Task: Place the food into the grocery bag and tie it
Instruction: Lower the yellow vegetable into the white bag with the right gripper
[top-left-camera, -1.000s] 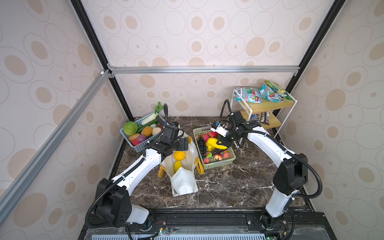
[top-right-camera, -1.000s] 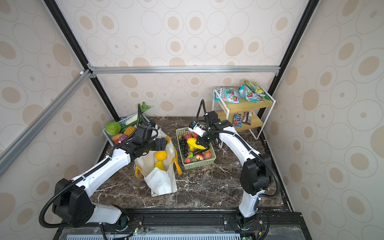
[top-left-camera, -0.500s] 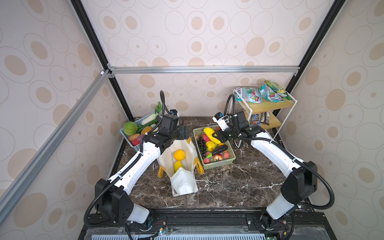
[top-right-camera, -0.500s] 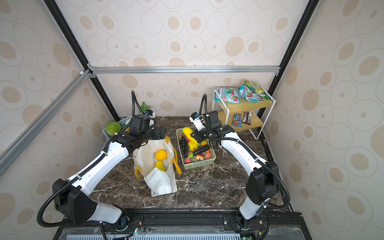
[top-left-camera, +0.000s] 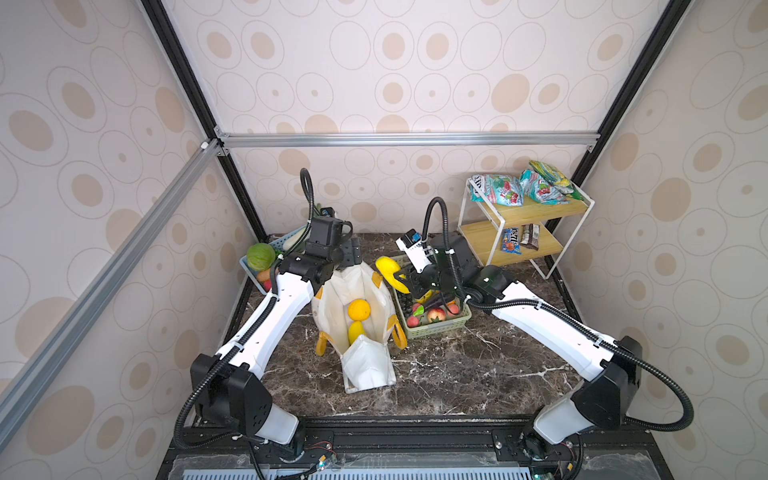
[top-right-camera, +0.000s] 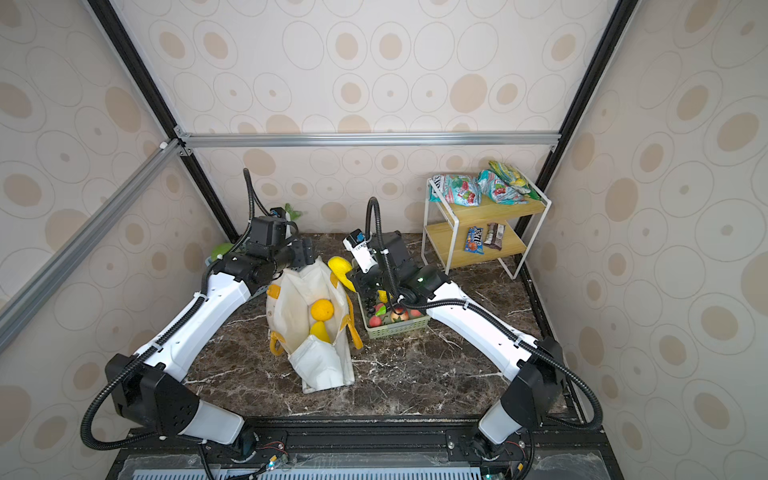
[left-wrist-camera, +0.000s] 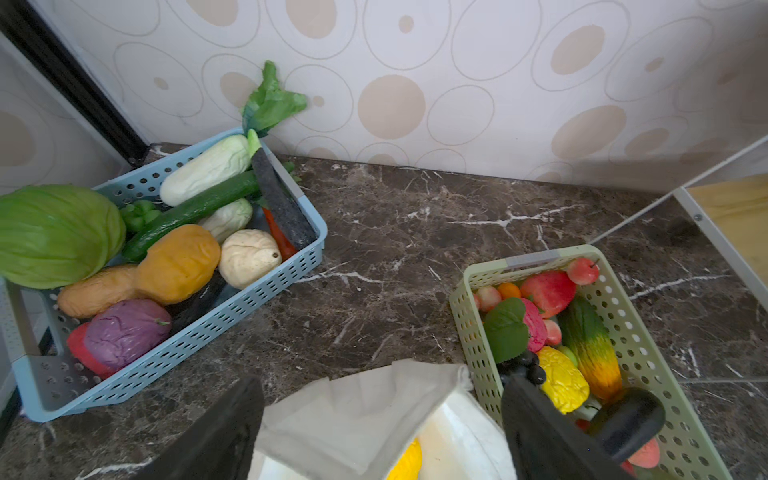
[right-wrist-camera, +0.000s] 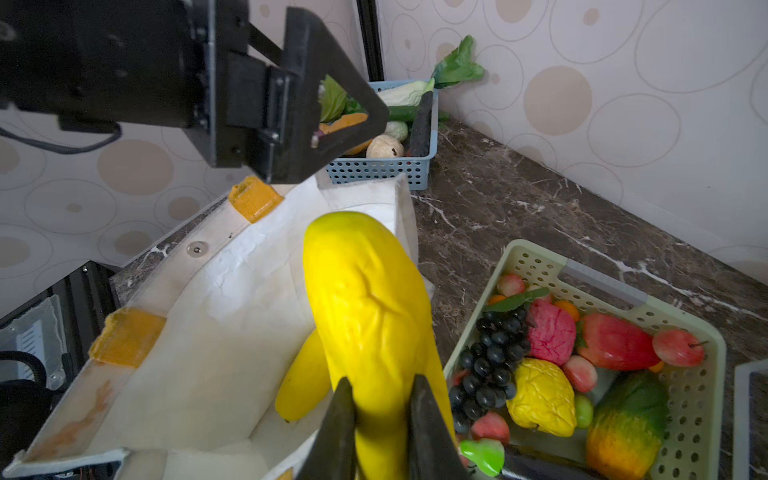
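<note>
Loading: my right gripper (right-wrist-camera: 381, 386) clamps a long yellow plastic fruit (right-wrist-camera: 365, 291), left gripper (left-wrist-camera: 380, 382) gapes; next, release inside cream fabric tote (right-wrist-camera: 199, 316).

Print on snack packets (top-left-camera: 496, 194) is too small to read.

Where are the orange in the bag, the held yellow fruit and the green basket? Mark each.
orange (top-left-camera: 359, 310): in a top view, middle of skin.
held yellow fruit (right-wrist-camera: 365, 299): right wrist view, ridged middle.
green basket (top-left-camera: 440, 329): in a top view, near wall.
</note>
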